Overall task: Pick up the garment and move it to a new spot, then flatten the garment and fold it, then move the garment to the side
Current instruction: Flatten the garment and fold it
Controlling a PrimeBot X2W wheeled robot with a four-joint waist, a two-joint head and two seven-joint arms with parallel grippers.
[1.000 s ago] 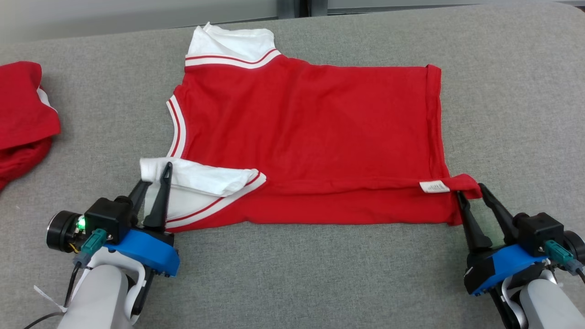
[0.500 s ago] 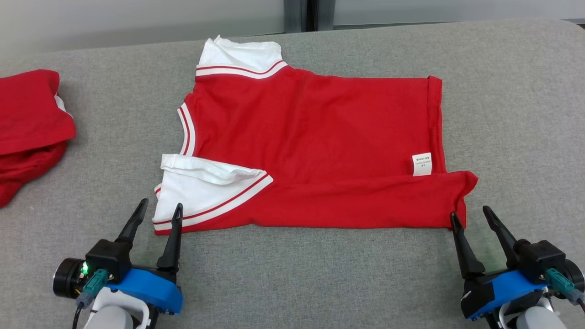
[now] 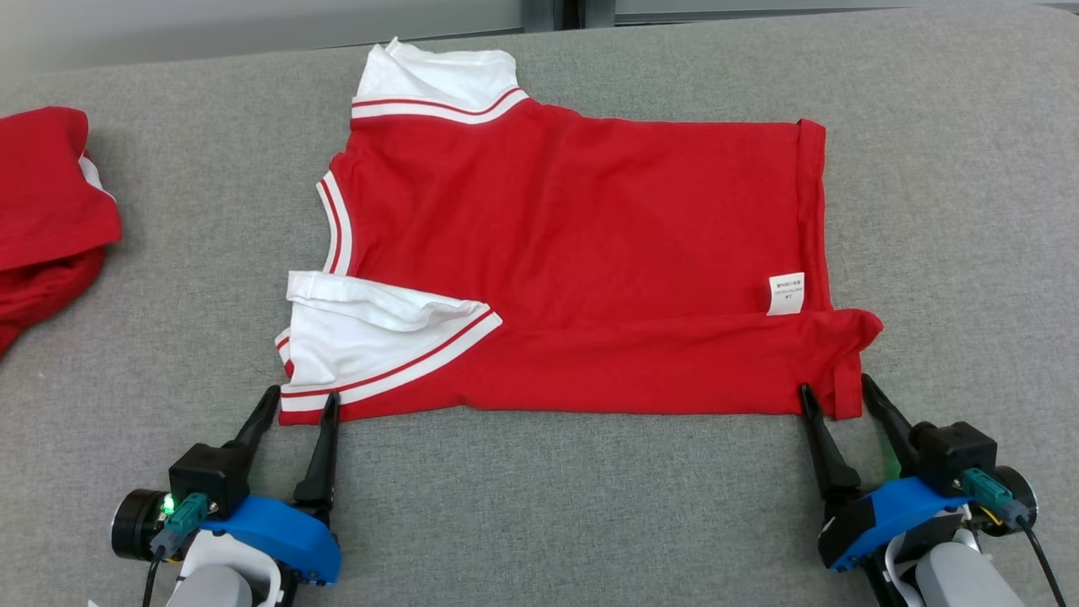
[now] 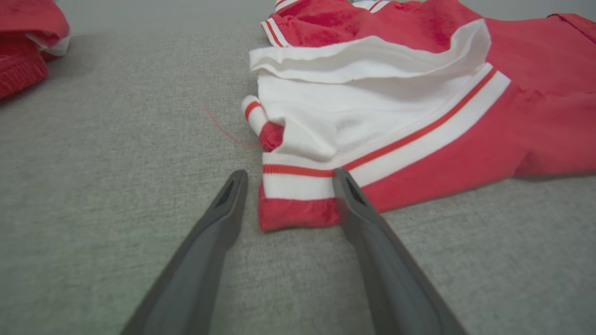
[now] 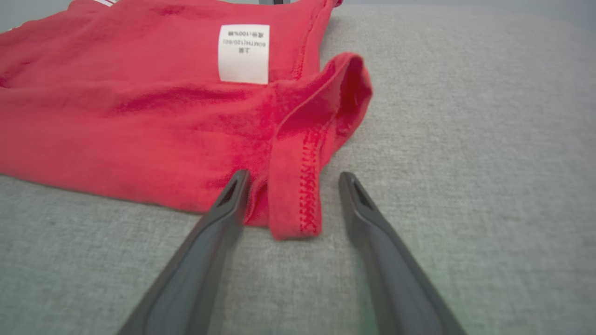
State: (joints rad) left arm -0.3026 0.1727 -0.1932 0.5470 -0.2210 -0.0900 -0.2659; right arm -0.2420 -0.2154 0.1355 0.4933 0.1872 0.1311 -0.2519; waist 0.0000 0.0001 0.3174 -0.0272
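Note:
The garment (image 3: 573, 228) is a red shirt with white, red-striped sleeves, lying flat on the grey surface with its near edge folded over; a white label (image 3: 786, 292) shows near its right hem. My left gripper (image 3: 300, 403) stands open at the near left corner, which lies between its fingers (image 4: 219, 218) in the left wrist view, by the garment's white sleeve (image 4: 363, 111). My right gripper (image 3: 837, 396) is open too, its fingertips (image 5: 354, 195) either side of the near right hem corner (image 5: 298, 195). Neither gripper holds the cloth.
Another red garment (image 3: 42, 219) lies bunched at the left edge, also seen in the left wrist view as a red heap (image 4: 28, 42). The grey padded surface (image 3: 548, 514) stretches bare along the near side and to the right of the shirt.
Both grippers let go of the folded near edge and opened, dropping back to the near corners. The folded flap still curls up at its right end. The camera shifted a little between frames.

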